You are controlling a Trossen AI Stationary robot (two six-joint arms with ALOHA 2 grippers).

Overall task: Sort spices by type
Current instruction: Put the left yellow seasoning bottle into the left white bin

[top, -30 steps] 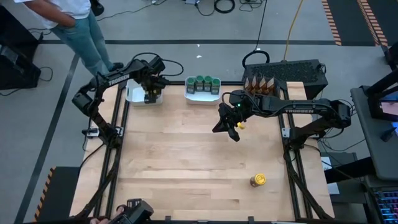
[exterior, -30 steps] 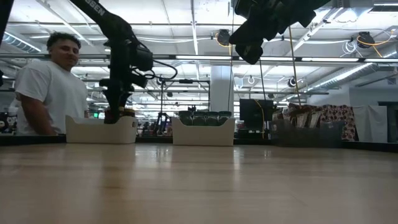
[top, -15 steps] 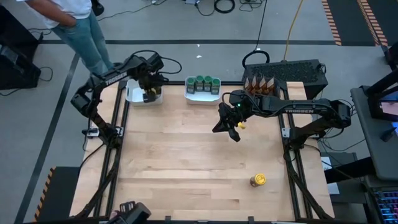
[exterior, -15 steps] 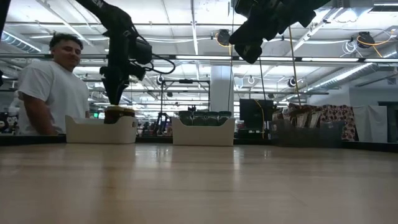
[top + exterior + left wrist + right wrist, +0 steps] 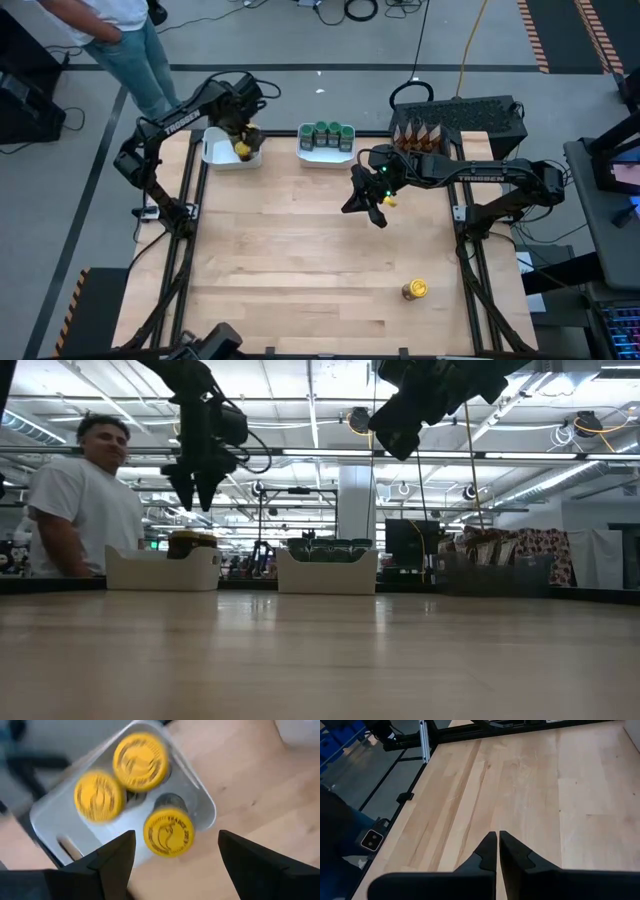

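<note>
Three round jars with flat yellow lids point(image 5: 137, 780) stand in a white rectangular tray point(image 5: 222, 152) at the far left of the table; each lid carries a faint printed swirl, and the glass body under the nearest one looks dark. In the left wrist view two jars sit side by side towards one end of the tray and the third stands just by its rim. One more yellow-lidded jar point(image 5: 415, 290) stands alone on the pale wooden table point(image 5: 300, 260), near its front right corner, well apart from everything else. A second white tray point(image 5: 326, 152), just beside the first along the far edge, holds a tight cluster of round jars with green lids point(image 5: 327, 134). At the far right, a dark bin point(image 5: 425, 135) holds a row of brown-orange pointed packets point(image 5: 418, 131), standing upright.

The left gripper point(image 5: 195, 488) hangs above the yellow-lid tray, its two dark fingers spread wide apart and holding nothing. The right gripper point(image 5: 368, 208) hovers over the bare middle of the table, its fingers pressed together on nothing. A person point(image 5: 75, 500) in a white shirt stands beyond the table's far left corner.
</note>
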